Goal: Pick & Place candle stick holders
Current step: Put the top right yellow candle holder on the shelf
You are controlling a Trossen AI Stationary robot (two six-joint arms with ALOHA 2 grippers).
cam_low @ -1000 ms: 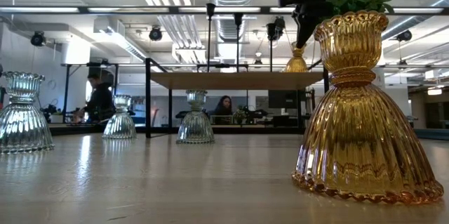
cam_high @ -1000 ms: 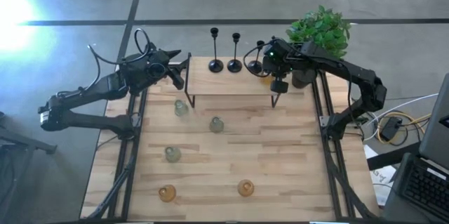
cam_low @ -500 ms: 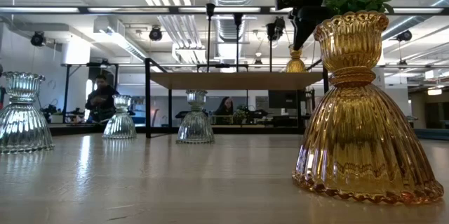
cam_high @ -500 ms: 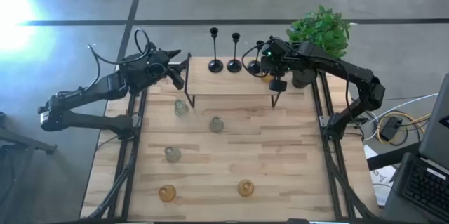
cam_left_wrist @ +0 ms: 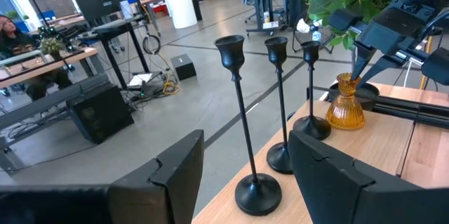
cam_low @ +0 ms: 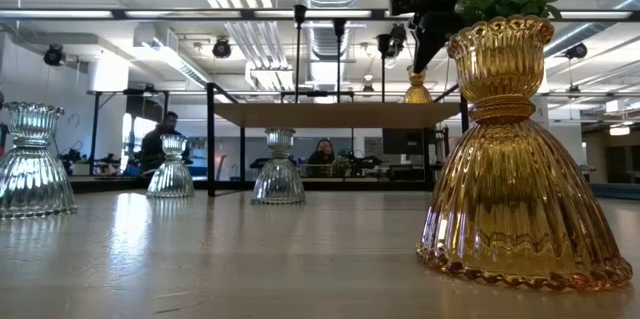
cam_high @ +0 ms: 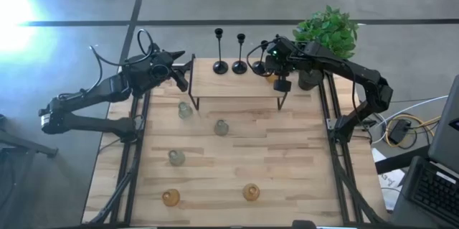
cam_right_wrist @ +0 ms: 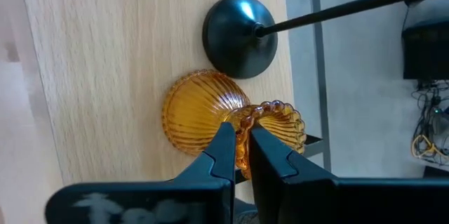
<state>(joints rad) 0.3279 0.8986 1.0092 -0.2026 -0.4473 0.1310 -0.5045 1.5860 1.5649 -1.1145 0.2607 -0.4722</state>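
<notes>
Three black candle stick holders (cam_high: 239, 64) stand in a row on the raised wooden shelf (cam_high: 229, 84) at the table's far side, resting on their round bases (cam_left_wrist: 257, 192). Beside the rightmost one stands an amber glass holder (cam_left_wrist: 345, 102), and my right gripper (cam_right_wrist: 242, 155) is shut on it from above. My left gripper (cam_high: 189, 72) hangs open and level at the shelf's left end, its fingers either side of the view toward the candlesticks, touching nothing. Several more glass holders, pale (cam_high: 221, 127) and amber (cam_high: 251, 192), stand on the table below. My right gripper pinches the amber holder's thin rim, at the top of its scalloped cup, between the two fingers. The fingers (cam_left_wrist: 360, 66) slant steeply down from the table's right side. The holder stands upright with its base on the shelf (cam_low: 418, 89), next to a candlestick's black base (cam_right_wrist: 240, 36).
A leafy green plant (cam_high: 328, 31) in a dark pot stands at the shelf's far right corner, close behind my right arm. The shelf's black legs (cam_high: 193, 103) drop to the table. One big amber holder (cam_low: 510, 159) fills the low view's right. People sit at desks beyond the table.
</notes>
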